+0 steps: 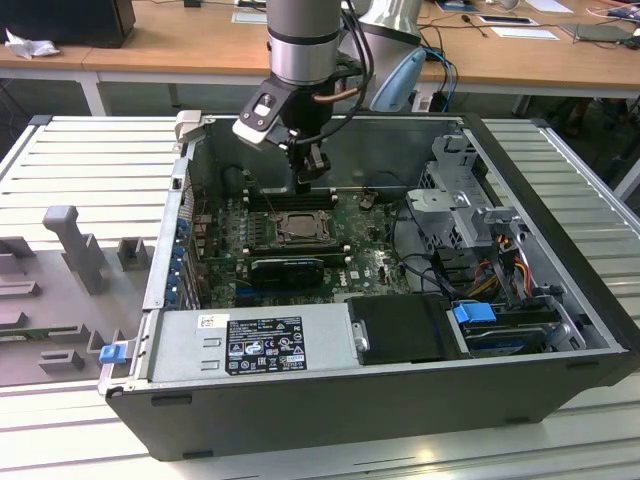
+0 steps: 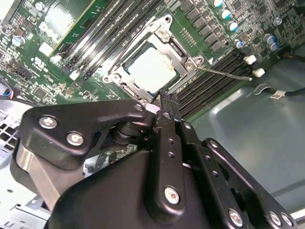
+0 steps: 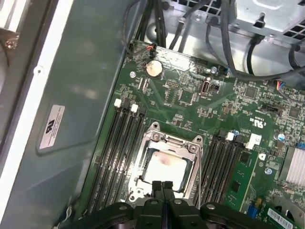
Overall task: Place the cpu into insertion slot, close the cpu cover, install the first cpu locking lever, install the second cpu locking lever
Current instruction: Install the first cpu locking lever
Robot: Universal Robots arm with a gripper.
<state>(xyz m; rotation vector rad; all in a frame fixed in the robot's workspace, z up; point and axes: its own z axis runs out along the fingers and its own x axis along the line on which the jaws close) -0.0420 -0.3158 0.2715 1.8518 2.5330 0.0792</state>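
Cpu: sits flat in slot, metal top up, edges square to the socket; square itself, so no long axis. Cover: lies down over it, framing the top.

Handling, as judged: light, rigid, smooth on top, fragile underneath; safe only by the edges.

Lever: thin wire rod, likely stiff and springy. Points out from a slot corner across the memory slots; best taken near the free end.

Jaws: pressed together, empty, well above the slot's rim; no contact with it.
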